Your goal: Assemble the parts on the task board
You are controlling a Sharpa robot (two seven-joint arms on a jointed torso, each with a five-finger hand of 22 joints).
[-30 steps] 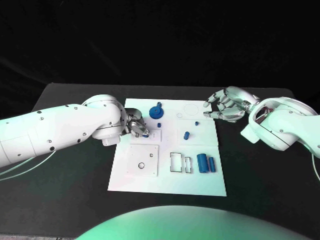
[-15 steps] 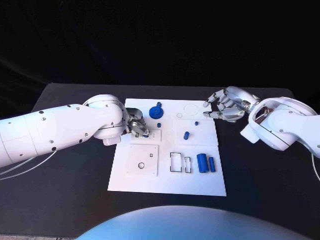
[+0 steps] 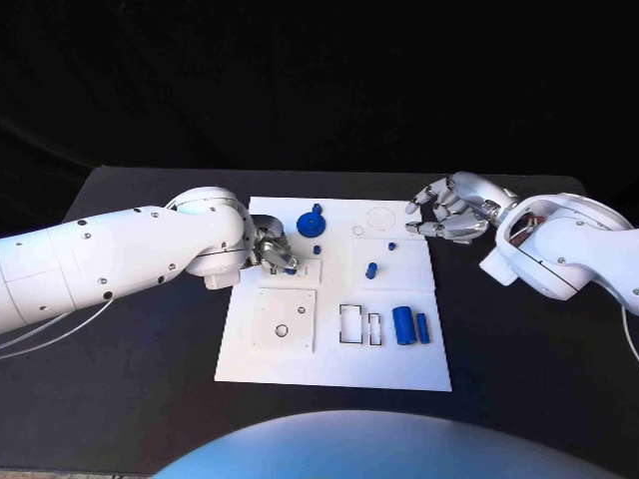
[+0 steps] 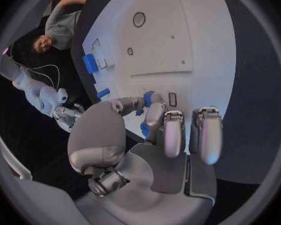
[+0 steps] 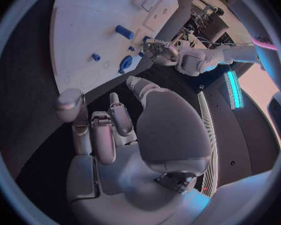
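While the task board (image 3: 334,339) lies mid-worktop (image 3: 147,399), a small blue part (image 4: 144,129) is pinched by the left robot hand (image 3: 274,251) over its left half; the right robot hand (image 3: 453,210) is held empty, fingers apart, beyond the board's far right corner.

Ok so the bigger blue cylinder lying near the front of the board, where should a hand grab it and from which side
Probably across the middle of the larger blue cylinder, coming straight down from above. It lies flat with its long sides exposed, though a smaller blue piece sits close on its right, so fingers need care there. The right hand looks free.
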